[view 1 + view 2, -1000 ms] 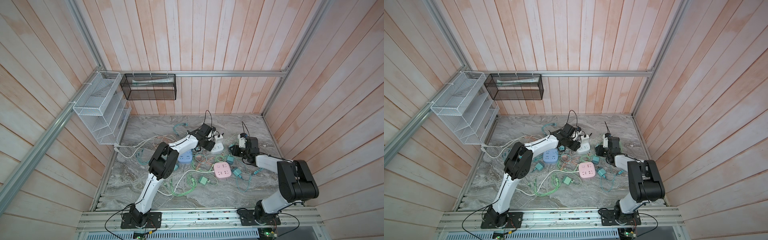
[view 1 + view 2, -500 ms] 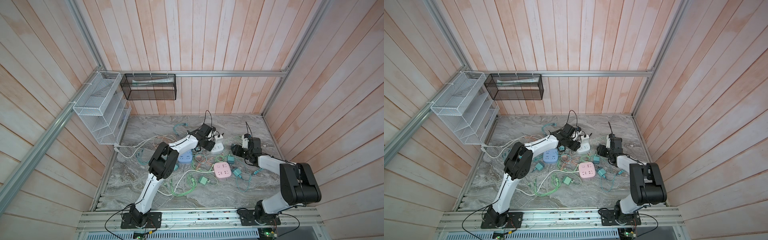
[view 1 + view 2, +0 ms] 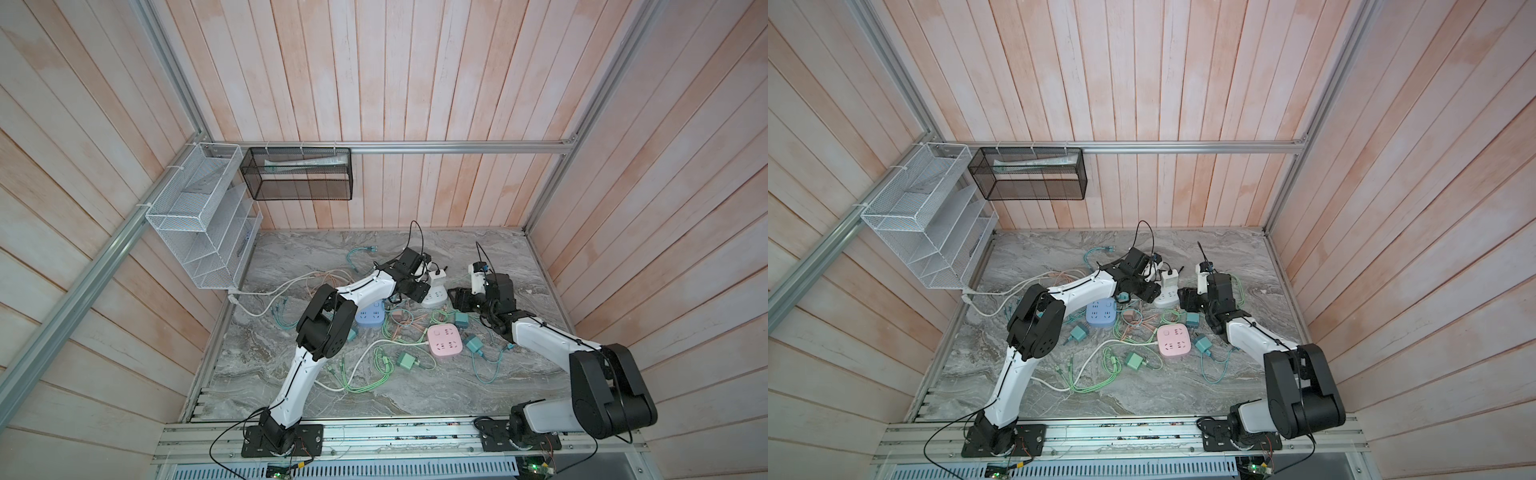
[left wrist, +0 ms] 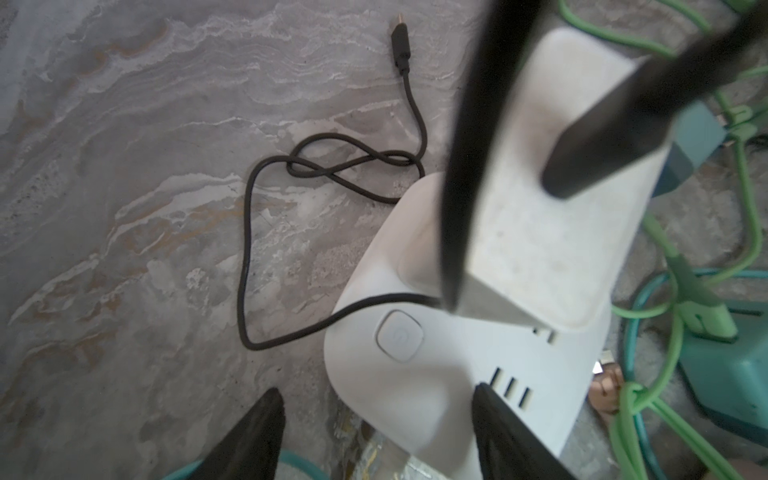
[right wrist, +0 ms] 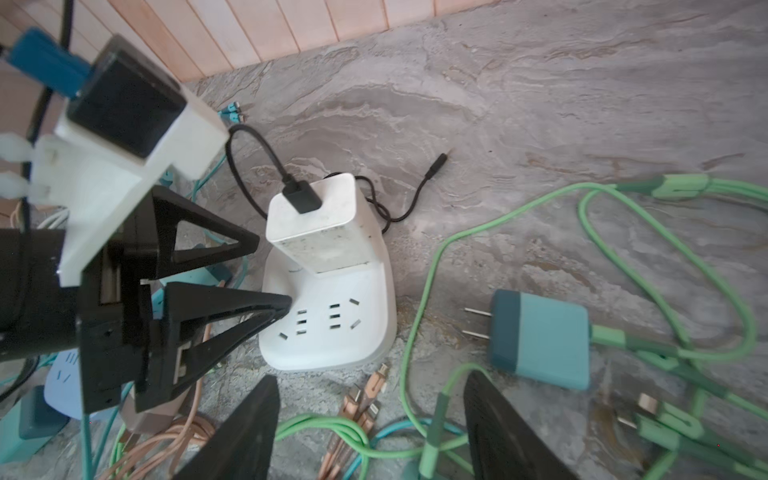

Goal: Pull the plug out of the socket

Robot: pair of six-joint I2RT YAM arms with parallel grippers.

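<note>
Not pulled yet — the white charger plug [image 5: 320, 224] sits seated in the white socket [image 5: 332, 332], mid-counter [image 5: 540, 104]. From above, the left claw [image 5: 272, 270] is apart, one tip on the socket's 9 o'clock side; the right claw [image 5: 372, 376] is apart and empty at 3 o'clock.

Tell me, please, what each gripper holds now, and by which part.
Right gripper: nothing, open. Left gripper straddles a corner of the white power strip; a firm hold cannot be told.
</note>
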